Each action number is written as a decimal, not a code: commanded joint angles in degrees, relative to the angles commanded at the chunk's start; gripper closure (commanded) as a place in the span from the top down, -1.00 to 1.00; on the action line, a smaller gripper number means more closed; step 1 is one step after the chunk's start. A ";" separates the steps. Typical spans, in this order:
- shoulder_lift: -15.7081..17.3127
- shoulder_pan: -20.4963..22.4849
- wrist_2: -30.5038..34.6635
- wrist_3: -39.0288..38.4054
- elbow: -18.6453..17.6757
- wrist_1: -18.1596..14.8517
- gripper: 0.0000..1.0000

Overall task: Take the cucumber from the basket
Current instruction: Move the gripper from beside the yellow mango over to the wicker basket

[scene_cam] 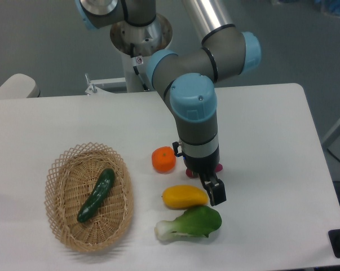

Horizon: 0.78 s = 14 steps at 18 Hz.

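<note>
Glossy curved cucumber point(96, 195) lies in the woven wicker basket point(60, 175); the hand point(213, 191) is not clenched.

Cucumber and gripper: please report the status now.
Gripper right of the yellow fruit, open. Cucumber lying in basket, untouched. Nothing on top of it.

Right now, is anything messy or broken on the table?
Nothing stands out. The cucumber lies whole inside the basket. The orange, yellow fruit and bok choy sit neatly on the table near the gripper.
</note>
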 joint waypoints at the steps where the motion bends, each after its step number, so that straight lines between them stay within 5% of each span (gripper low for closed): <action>1: 0.00 0.00 0.00 0.00 -0.09 0.26 1.00; 9: 0.44 -2.63 1.23 -2.27 -0.52 -0.27 1.00; 14: 0.88 -7.37 2.02 -19.74 -1.14 -0.62 1.00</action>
